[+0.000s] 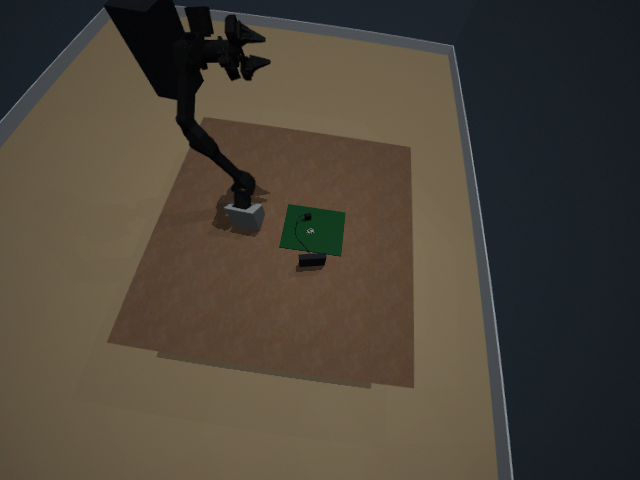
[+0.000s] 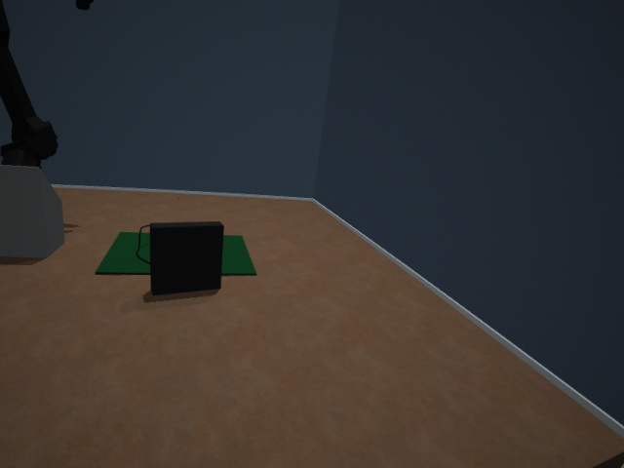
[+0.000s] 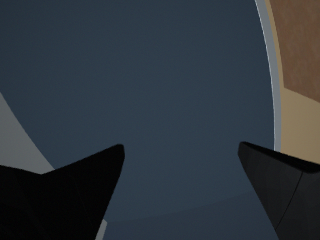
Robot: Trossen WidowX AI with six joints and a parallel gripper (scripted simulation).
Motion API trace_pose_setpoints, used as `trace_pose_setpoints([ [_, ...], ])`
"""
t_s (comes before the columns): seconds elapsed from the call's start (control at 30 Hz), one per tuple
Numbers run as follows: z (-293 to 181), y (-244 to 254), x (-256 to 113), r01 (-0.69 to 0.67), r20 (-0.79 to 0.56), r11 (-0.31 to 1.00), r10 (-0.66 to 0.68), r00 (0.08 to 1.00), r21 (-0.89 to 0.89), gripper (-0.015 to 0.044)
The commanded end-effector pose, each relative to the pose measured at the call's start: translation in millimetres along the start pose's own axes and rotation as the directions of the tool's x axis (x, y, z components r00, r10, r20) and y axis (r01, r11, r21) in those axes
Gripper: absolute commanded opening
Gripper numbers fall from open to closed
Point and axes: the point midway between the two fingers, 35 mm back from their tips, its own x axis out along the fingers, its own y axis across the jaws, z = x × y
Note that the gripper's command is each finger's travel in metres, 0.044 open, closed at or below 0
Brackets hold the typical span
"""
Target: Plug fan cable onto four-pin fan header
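Note:
My gripper is open and empty, raised high above the table and well away from the board. The green board lies flat on the table. A small black plug with a thin black cable is on or over the board's far part. A small white part, which looks like the header, sits near the board's middle, apart from the plug. The black fan stands upright at the board's near edge. It hides the plug and header in the exterior view.
The arm's pale base block stands left of the board. The brown table top carries everything. Dark walls surround the scene.

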Motion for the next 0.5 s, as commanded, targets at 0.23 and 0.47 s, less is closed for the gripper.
trace_pose_setpoints([
  [0.23,-27,-71,30,0.110,0.067,0.868,-0.088,0.994,-0.485,0.0440],
  [0.47,-17,-151,80,0.301,0.243,0.446,-0.183,0.953,-0.843,0.0440],
])
